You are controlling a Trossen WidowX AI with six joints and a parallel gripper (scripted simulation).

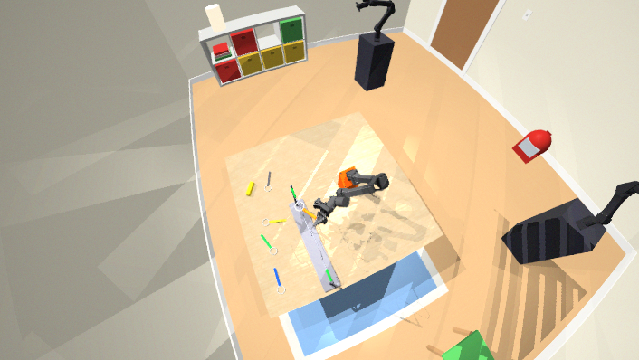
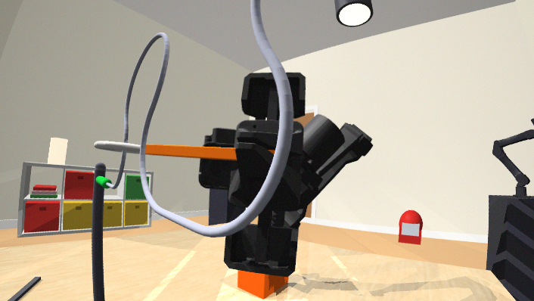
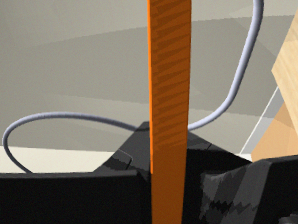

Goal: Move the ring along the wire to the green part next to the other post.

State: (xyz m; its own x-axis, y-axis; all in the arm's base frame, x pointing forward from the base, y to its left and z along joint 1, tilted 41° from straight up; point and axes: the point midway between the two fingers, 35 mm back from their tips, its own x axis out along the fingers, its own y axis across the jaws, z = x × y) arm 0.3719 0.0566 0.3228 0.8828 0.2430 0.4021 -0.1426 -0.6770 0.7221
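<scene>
- Along the left edge of the table (image 1: 335, 131), seen from the top, the yellow (image 1: 277, 221), green (image 1: 267, 241) and blue (image 1: 277, 277) loop wands lay apart from the job.
- Inward from that edge, toward the upper-left corner, one post (image 1: 291, 187) (image 2: 97, 227) carried its green part (image 1: 293, 194) (image 2: 103, 181).
- Just beside it, the ring (image 1: 295, 207) (image 2: 107, 144) sat up on the grey wire (image 2: 285, 113) (image 3: 245, 75), above the green and apparently threaded; its clearance could not be read.
- From the ring, the orange handle (image 1: 309, 213) (image 2: 189, 151) (image 3: 170, 100) ran toward the lower-right corner. Its long axis was nearly level, dipping slightly toward the arm, and the ring lay almost flat, edge-on in the exterior view.
- At the handle's far end, the gripper (image 1: 315, 219) (image 2: 242, 153) was closed on it.
- Lowering the ring to the green part just below it looked like the step in hand. It called for small moves, the wire centred, the ring's plane turned square to each stretch, and the handle kept off the neighbouring loop.
- Close to the lower edge, the other post (image 1: 333, 284) and its green part (image 1: 329, 276) were where the ring had come from.
</scene>
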